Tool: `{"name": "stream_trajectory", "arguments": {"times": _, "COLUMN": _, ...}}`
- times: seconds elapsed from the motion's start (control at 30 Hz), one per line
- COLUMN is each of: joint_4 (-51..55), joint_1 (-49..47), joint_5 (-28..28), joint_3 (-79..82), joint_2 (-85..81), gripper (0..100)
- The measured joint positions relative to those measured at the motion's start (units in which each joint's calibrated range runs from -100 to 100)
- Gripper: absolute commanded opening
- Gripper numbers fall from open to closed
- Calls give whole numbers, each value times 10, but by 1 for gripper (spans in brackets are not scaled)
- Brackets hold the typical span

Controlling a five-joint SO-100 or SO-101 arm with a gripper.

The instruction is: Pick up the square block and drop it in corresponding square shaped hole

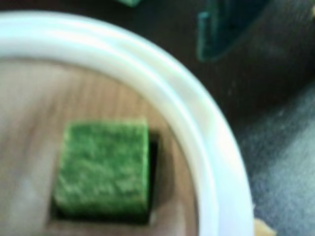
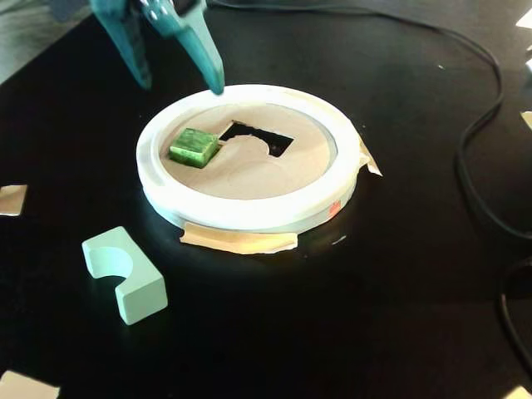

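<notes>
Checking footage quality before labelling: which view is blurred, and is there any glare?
Wrist view: soft all over, the green block fuzzy, the white ring washed out by glare. Fixed view: sharper, a mild sheen on the black table, gripper open above the ring.

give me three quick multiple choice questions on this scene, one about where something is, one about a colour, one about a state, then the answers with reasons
1. Where is the green square block?
A. on the black table beside the ring
B. inside the white ring, at a square hole in the cardboard
C. between the gripper's fingers

2. What colour is the arch-shaped block on the table?
A. pale mint green
B. red
C. bright yellow

3. What state is the gripper in?
A. shut on the green block
B. shut on the arch block
C. open and holding nothing

Answers:
1 B, both views show the block sitting in a dark-edged hole in the cardboard inside the ring.
2 A, the fixed view shows it pale mint against the black table.
3 C, its teal fingers stand apart above the ring's rim, with nothing between them.
</notes>
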Motion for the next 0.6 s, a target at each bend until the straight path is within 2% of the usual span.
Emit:
{"name": "stream_trajectory", "arguments": {"times": 0.13, "joint_4": 10, "joint_1": 29, "joint_5": 4, "joint_3": 13, "joint_2": -61, "gripper": 76}}
{"name": "stream_trajectory", "arguments": {"times": 0.33, "joint_4": 5, "joint_1": 169, "joint_5": 70, "joint_3": 114, "joint_2": -160, "gripper": 76}}
{"name": "stream_trajectory", "arguments": {"times": 0.4, "joint_4": 16, "joint_1": 267, "joint_5": 107, "joint_3": 170, "joint_2": -248, "gripper": 76}}
{"name": "stream_trajectory", "arguments": {"times": 0.53, "joint_4": 15, "joint_1": 386, "joint_5": 144, "joint_3": 259, "joint_2": -369, "gripper": 76}}
{"name": "stream_trajectory", "arguments": {"times": 0.6, "joint_4": 6, "joint_1": 478, "joint_5": 161, "joint_3": 343, "joint_2": -476, "gripper": 76}}
